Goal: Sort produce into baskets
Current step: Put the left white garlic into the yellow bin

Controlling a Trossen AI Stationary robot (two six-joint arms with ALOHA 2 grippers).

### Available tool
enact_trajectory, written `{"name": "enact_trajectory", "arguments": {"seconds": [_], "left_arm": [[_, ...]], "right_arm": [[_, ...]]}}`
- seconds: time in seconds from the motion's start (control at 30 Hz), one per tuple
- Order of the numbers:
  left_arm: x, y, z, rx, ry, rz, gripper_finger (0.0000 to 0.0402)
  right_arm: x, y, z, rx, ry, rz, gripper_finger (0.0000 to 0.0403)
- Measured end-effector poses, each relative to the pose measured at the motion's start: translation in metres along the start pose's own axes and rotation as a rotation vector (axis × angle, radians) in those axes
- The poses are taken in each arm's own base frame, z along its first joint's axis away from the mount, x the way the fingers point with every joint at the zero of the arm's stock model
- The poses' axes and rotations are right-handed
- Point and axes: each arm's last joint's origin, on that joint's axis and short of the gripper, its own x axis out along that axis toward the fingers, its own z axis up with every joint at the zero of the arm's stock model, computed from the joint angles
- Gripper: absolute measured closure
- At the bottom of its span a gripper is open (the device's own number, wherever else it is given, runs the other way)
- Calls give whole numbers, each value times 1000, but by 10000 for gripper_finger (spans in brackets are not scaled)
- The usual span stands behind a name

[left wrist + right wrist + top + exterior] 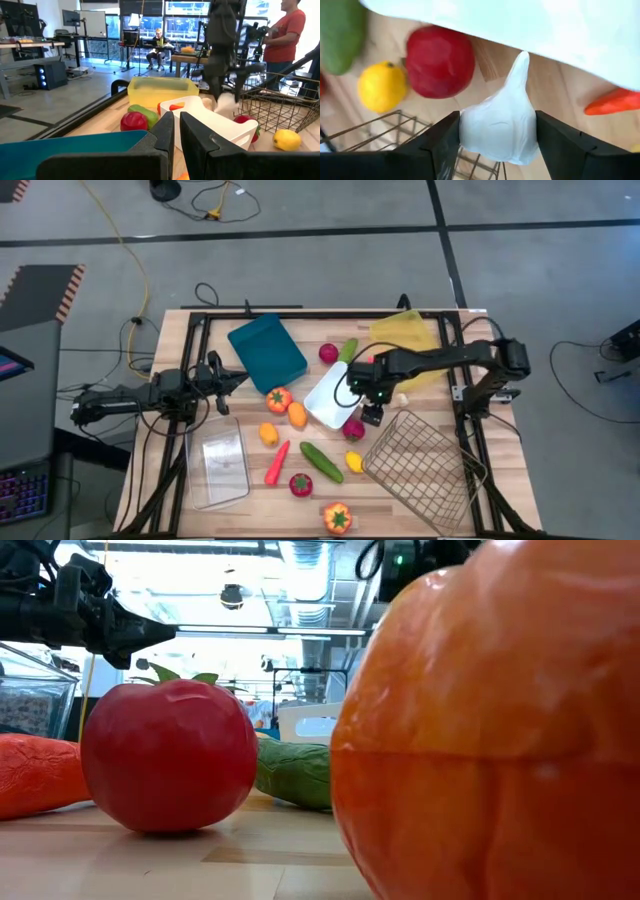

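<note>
My right gripper [497,150] is shut on a white garlic [500,125] above the table, between the white tray [325,395] and the wire mesh basket [420,465]. It also shows in the left wrist view [223,100]. Below it lie a red fruit [440,60] and a lemon [382,85]. My left gripper [176,131] is shut and empty at the table's left, beside the teal tray [267,350]. A tomato [279,398], cucumber [320,460], carrot [277,463] and pepper [337,518] lie loose on the table. My right gripper pinches the garlic's bulb [470,130] between its two fingers, one on each side. The fingers come from above, pointing down. The garlic is lifted clear of the table, and its pointed stem [521,62] sticks out past the fingers.
A translucent yellow tray [405,340] stands at the far right and a clear bin [220,465] at the near left. An orange piece [615,102] lies by the white tray. People [285,30] are in the room beyond the table.
</note>
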Motion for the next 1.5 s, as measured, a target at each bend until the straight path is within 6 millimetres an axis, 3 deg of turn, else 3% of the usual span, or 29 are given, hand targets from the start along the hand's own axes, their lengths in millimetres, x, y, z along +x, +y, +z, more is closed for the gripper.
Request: {"name": "enact_trajectory", "arguments": {"seconds": [0.4, 0.73, 0.9, 1.13, 1.5], "left_arm": [[0, 0, 0, 0, 0, 0, 383], [0, 0, 0, 0, 0, 0, 383], [0, 0, 0, 0, 0, 0, 383], [0, 0, 0, 0, 0, 0, 383], [0, 0, 0, 0, 0, 0, 383]], "right_arm": [[-73, -35, -15, 77, -235, -18, 138], [-104, -100, -22, 187, -332, -282, 138], [-104, -133, -21, 245, -301, -320, 138], [-94, -165, -16, 308, -233, -338, 138], [-66, -188, -9, 363, -83, -323, 137]]}}
